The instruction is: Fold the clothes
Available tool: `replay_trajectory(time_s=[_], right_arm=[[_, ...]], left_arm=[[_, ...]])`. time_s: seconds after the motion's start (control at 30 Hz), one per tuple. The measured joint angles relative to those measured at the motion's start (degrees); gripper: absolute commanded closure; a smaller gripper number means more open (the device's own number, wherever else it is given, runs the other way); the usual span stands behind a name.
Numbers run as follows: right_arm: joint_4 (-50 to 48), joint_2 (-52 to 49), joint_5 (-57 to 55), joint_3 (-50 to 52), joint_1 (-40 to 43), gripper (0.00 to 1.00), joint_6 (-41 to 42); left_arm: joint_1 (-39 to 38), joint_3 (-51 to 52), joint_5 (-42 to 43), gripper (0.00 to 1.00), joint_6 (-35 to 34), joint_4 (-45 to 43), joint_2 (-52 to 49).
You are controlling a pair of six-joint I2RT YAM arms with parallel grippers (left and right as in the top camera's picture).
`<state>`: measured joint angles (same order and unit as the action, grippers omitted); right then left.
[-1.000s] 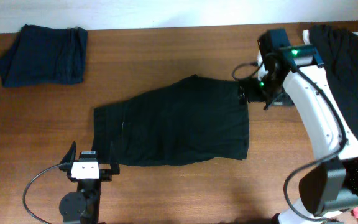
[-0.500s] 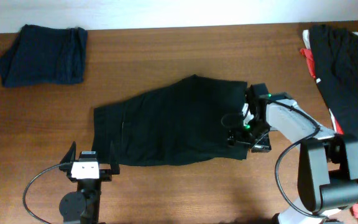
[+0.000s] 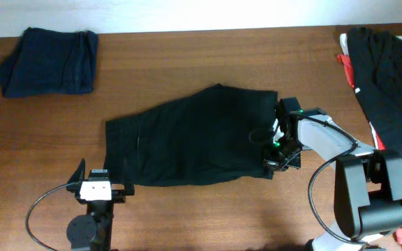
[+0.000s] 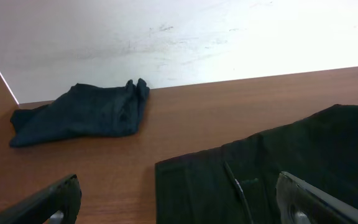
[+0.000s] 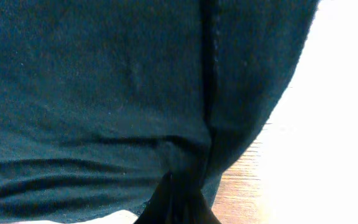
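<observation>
Near left: left claw (image 4: 178, 186) spread wide, holding nothing, low over the worktop (image 3: 187, 216) just short of the near-left corner of the black shorts (image 3: 194, 143).

Near right: right claw (image 3: 278, 157) closed on the shorts' right-hand edge. My wrist view shows cloth puckering into the pinch. The fingers themselves are mostly hidden.

Centre: shorts spread flat, lying slantwise, unfolded.

Far: navy piece (image 3: 47, 61) roughly folded at far left. Heap of dark garments (image 3: 389, 84) with red and white trim at far right, waiting.

Risks as I judge them:
- The pinch looks small, so the cloth may slip out when I lift.
- I may have caught one layer only, which would open the shorts instead of folding them.
- Nothing pins the left side, so a pull leftward could drag the whole garment.
- The slant could leave a crooked crease.
</observation>
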<state>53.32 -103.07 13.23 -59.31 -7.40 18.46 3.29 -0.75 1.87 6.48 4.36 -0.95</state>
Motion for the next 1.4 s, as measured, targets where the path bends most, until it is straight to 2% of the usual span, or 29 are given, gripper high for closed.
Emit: replay_trajectory(time_s=[0.23, 0.27, 0.3, 0.33, 0.37, 0.6, 0.83, 1.07, 1.3, 1.4], right_arm=[[14.8, 1.1, -10.2, -9.6, 4.1, 0.95, 2.2], [16.5, 1.6, -12.0, -11.0, 4.9, 0.81, 2.3], [17.4, 2.1, -13.3, -11.8, 5.5, 0.30, 2.4], [17.8, 2.5, -14.6, -12.3, 6.1, 0.10, 2.6], [18.1, 2.6, -15.6, -12.6, 6.5, 0.00, 2.6], [18.2, 2.6, -17.6, -12.6, 6.8, 0.01, 2.6], [7.4, 2.6, -21.7, -12.6, 10.4, 0.01, 2.6], [0.9, 2.6, -22.9, -12.6, 13.4, 0.01, 2.6], [0.7, 2.6, -22.9, -12.6, 13.4, 0.01, 2.5], [0.7, 2.6, -22.9, -12.6, 13.4, 0.01, 2.5]], left_arm=[[0.0, 0.0, 0.0, 0.01, 0.0, 0.0, 0.0], [0.0, 0.0, 0.0, 0.01, 0.0, 0.0, 0.0], [0.0, 0.0, 0.0, 0.01, 0.0, 0.0, 0.0], [0.0, 0.0, 0.0, 0.01, 0.0, 0.0, 0.0], [0.0, 0.0, 0.0, 0.01, 0.0, 0.0, 0.0], [0.0, 0.0, 0.0, 0.01, 0.0, 0.0, 0.0], [0.0, 0.0, 0.0, 0.01, 0.0, 0.0, 0.0], [0.0, 0.0, 0.0, 0.01, 0.0, 0.0, 0.0], [0.0, 0.0, 0.1, 0.01, 0.0, 0.0, 0.0], [0.0, 0.0, 3.4, 0.01, 0.0, -0.5, 0.0]])
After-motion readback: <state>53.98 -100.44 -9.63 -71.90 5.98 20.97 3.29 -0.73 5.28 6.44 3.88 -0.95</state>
